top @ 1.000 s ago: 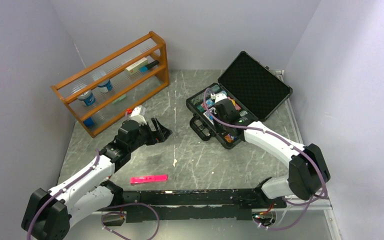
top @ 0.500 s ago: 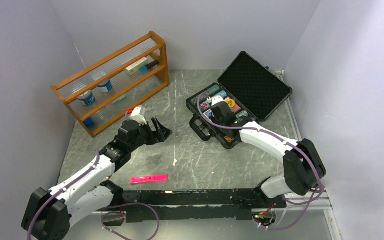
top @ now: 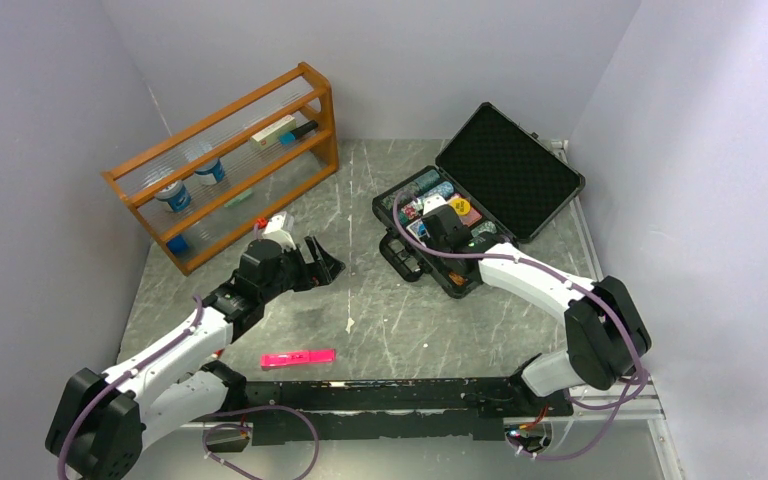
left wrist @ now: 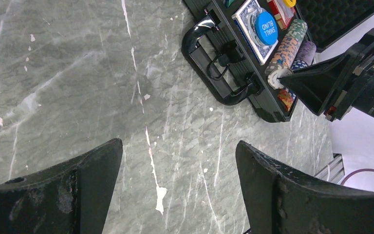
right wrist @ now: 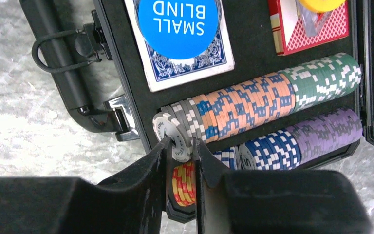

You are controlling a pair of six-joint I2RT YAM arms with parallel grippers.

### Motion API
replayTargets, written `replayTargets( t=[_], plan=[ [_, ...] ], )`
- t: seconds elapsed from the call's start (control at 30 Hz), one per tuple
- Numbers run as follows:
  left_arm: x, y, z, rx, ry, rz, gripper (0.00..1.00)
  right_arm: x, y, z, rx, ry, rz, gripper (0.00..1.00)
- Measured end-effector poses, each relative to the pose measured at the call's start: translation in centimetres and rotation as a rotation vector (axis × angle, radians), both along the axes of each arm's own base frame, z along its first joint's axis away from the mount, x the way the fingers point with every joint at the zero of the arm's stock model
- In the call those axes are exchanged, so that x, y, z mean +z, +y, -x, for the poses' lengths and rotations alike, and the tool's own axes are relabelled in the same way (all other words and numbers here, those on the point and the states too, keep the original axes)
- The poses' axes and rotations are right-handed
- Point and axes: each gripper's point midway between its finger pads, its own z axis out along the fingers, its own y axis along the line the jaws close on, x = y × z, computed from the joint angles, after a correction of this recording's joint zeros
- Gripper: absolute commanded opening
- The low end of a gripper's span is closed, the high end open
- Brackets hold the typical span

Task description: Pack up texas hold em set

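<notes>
The black case (top: 515,170) lies open at the back right, lid leaning back. Its foam tray holds rows of chips (right wrist: 253,100), a blue card deck (right wrist: 185,66) under a blue "small blind" button (right wrist: 177,19), and a red deck (right wrist: 311,29) with a yellow button (right wrist: 319,4). My right gripper (right wrist: 181,146) stands at the end of the chip rows near the handle (right wrist: 53,53). Its jaws are a narrow gap apart at a white-and-grey chip leaning at the end of its row. My left gripper (left wrist: 178,144) hovers wide open over bare table, left of the case.
A wooden rack (top: 225,160) with small cups stands at the back left. A pink marker (top: 298,357) lies near the front edge, and a small white scrap (top: 349,324) lies mid-table. Walls close in on both sides.
My right gripper moved from the case's middle toward the chip rows' handle-side end, and its jaws have parted slightly. The left arm has barely moved.
</notes>
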Motion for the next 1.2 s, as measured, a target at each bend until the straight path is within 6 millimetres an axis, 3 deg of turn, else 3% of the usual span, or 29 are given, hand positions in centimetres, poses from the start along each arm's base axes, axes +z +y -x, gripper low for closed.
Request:
replayTargets(
  t=[0.37, 0.57, 0.7, 0.93, 1.2],
  plan=[
    [-0.6, 0.0, -0.1, -0.002, 0.017, -0.013, 0.90, 1.1, 0.7, 0.8, 0.043, 0.008, -0.053, 0.28],
    [-0.7, 0.0, 0.0, -0.002, 0.019, -0.016, 0.90, -0.2, 0.4, 0.6, 0.030, 0.039, -0.015, 0.31],
    [-0.8, 0.1, 0.0, 0.000, 0.023, -0.019, 0.90, -1.4, -0.3, 0.7, 0.005, 0.065, 0.033, 0.26],
    [-0.7, 0.2, 0.0, 0.005, 0.021, -0.022, 0.90, -1.3, -0.4, 0.9, -0.002, 0.057, 0.058, 0.20],
    [-0.8, 0.2, 0.0, 0.004, 0.021, -0.024, 0.90, -1.4, -0.3, 1.0, -0.001, 0.058, 0.062, 0.39]
  ],
)
